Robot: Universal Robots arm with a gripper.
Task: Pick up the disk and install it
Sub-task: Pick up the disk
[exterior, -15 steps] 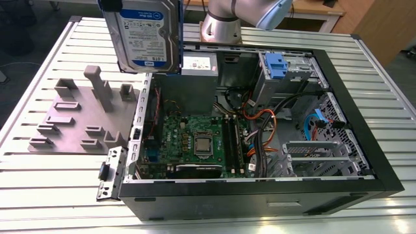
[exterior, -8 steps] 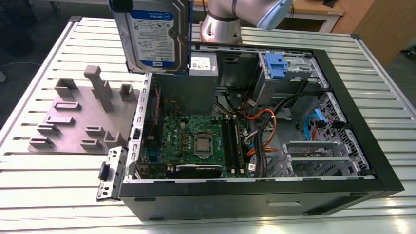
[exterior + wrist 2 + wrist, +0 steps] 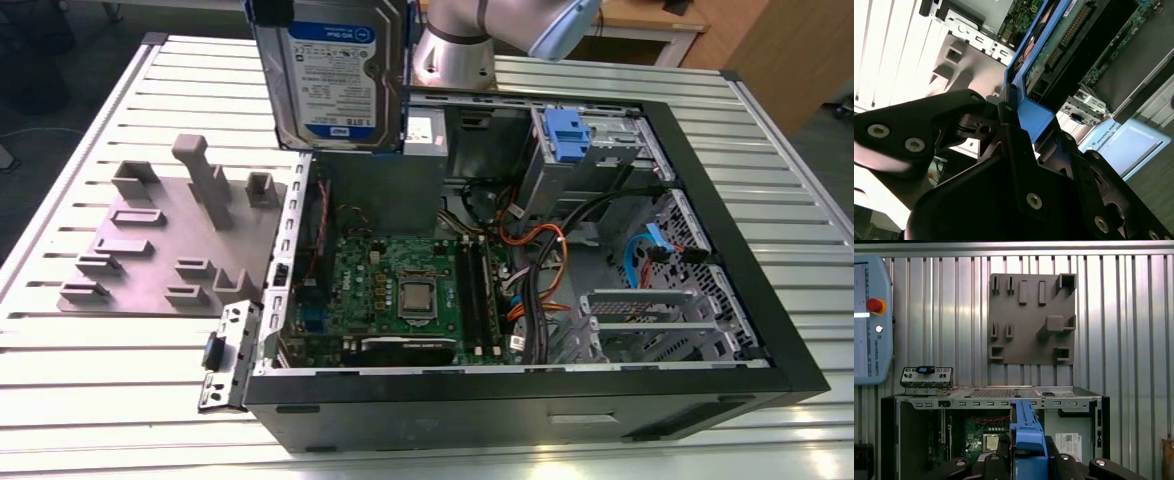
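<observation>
Above the far-left corner of the open case, the disk hangs clear of the worktop, its top edge running out of the exterior view. The pincer is closed on it: in the second wrist view the black fingers press against the blue frame at one short end, with the green circuit side of the disk stretching away from them.

So the disk lies straight below the pincer, already in its hold. Its long axis stands close to upright, leaning slightly, and the free short end points down at the case's far wall. The labelled face looks toward the near side in the exterior view. Whether that lower end touches the case rim I cannot tell; it looks just above it.

Inside the case, the drive bay with its blue clip sits in the far corner toward the exterior view's right, well apart from the disk. A grey fixture plate lies on the worktop just beside the case, toward the exterior view's left.
</observation>
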